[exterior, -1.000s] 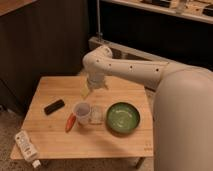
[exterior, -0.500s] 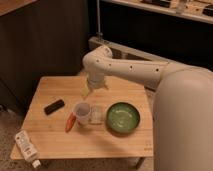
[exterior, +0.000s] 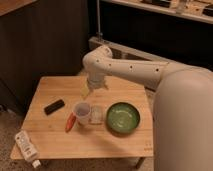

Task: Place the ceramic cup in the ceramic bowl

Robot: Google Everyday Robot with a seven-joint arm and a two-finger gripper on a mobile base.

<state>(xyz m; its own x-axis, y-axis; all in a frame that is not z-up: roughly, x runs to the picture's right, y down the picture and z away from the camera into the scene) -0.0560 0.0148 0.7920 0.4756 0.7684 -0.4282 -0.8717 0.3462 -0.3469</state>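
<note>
The ceramic cup (exterior: 82,111) is small and pale, and stands upright on the wooden table (exterior: 115,145), left of centre. The green ceramic bowl (exterior: 122,118) sits on the table to the cup's right, with a flat pale block (exterior: 96,115) between them. The bowl holds nothing. My gripper (exterior: 86,93) hangs from the white arm (exterior: 125,70) just above and slightly behind the cup, apart from it.
An orange carrot-like object (exterior: 70,121) lies against the cup's left side. A black rectangular object (exterior: 54,106) lies further left. A white labelled bottle (exterior: 27,147) lies at the table's front left corner. A dark wall and shelving stand behind.
</note>
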